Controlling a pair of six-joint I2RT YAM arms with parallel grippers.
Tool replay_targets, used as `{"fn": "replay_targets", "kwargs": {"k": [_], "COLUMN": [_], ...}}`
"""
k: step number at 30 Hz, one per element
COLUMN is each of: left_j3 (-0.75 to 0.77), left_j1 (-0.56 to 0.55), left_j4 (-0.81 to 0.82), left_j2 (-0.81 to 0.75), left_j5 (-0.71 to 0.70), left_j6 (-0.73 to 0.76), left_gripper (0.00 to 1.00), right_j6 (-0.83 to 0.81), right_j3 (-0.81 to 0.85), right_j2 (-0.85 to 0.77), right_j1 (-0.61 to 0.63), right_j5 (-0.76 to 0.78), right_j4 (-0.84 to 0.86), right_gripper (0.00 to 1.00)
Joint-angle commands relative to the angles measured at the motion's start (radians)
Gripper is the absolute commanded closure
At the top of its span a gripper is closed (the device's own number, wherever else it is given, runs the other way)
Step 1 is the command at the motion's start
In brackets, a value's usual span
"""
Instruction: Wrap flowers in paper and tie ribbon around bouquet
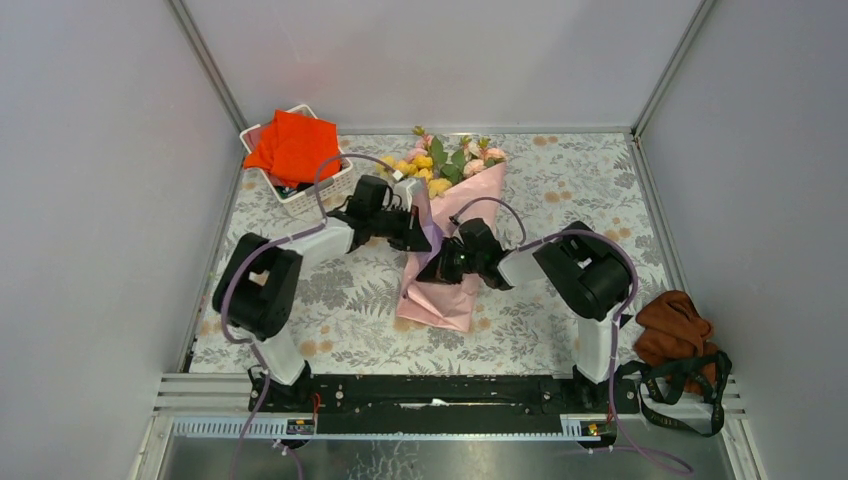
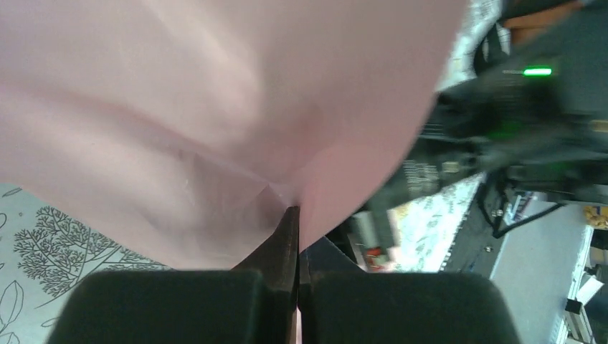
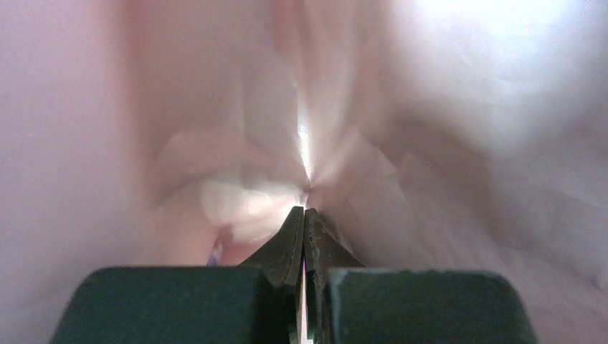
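There is one bouquet (image 1: 447, 235), lying at the centre of the top view on the desk (image 1: 570, 180), its wide end toward the upper edge of the frame. Its paper (image 1: 445, 300) is one glossy pale pink sheet rolled into a loose cone, with a strip of purple showing along the left fold. The flowers (image 1: 440, 160) spill out of the top: small yellow and pink blooms among green leaves, too small to count one by one.

Two grippers meet on the cone. The left gripper (image 1: 426, 238) comes in from the left and, in its wrist view, its dark fingers are pressed together on a crumpled edge of pink paper. The right gripper (image 1: 434, 270) comes in from the right, and its fingers are likewise pinched tight on a fold of the paper. That wrist view is filled with blurred pink, so nothing else shows there. The stems are hidden inside the wrap.

One white slatted basket (image 1: 305, 198) stands at upper left, holding one folded orange-red cloth (image 1: 295, 145). At lower right lie one crumpled rust-brown cloth (image 1: 675, 322) and one black ribbon (image 1: 690, 375) in loose loops, partly over the desk's front rail.
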Motion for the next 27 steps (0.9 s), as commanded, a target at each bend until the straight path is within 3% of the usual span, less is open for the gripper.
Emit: {"fn": "replay_targets", "kwargs": {"k": [1, 4, 9, 12, 14, 17, 20, 23, 25, 27], "left_j3": [0.035, 0.048, 0.049, 0.047, 0.049, 0.058, 0.06, 0.071, 0.092, 0.119], "left_j1": [-0.014, -0.029, -0.045, -0.049, -0.052, -0.063, -0.081, -0.107, -0.129, -0.153], "left_j4": [0.022, 0.017, 0.013, 0.013, 0.002, -0.024, -0.034, -0.048, -0.069, -0.076], "left_j2": [0.112, 0.157, 0.175, 0.177, 0.177, 0.168, 0.144, 0.111, 0.093, 0.079], "left_j5": [-0.082, -0.095, -0.134, -0.141, -0.143, -0.15, -0.168, -0.176, -0.173, -0.158], "left_j6": [0.034, 0.05, 0.079, 0.089, 0.091, 0.1, 0.118, 0.127, 0.127, 0.115], "left_gripper": [1.0, 1.0, 1.0, 1.0, 1.0, 1.0, 1.0, 1.0, 1.0, 1.0], "right_j6": [0.073, 0.067, -0.035, -0.142, -0.217, -0.31, -0.363, -0.351, -0.299, -0.255], "right_j3": [-0.027, -0.04, -0.061, -0.082, -0.086, -0.072, -0.033, 0.002, 0.0, -0.001], "right_j2": [-0.095, -0.178, -0.38, -0.466, -0.478, -0.418, -0.282, -0.161, -0.12, -0.102], "right_j1": [-0.01, -0.011, -0.05, -0.142, -0.234, -0.323, -0.341, -0.341, -0.331, -0.312], "right_j5": [0.031, 0.081, 0.239, 0.297, 0.314, 0.286, 0.187, 0.05, 0.013, 0.009], "right_j4": [0.091, 0.027, -0.292, -0.461, -0.554, -0.624, -0.604, -0.499, -0.422, -0.364], "right_gripper": [1.0, 1.0, 0.94, 0.83, 0.69, 0.47, 0.39, 0.47, 0.72, 0.89]}}
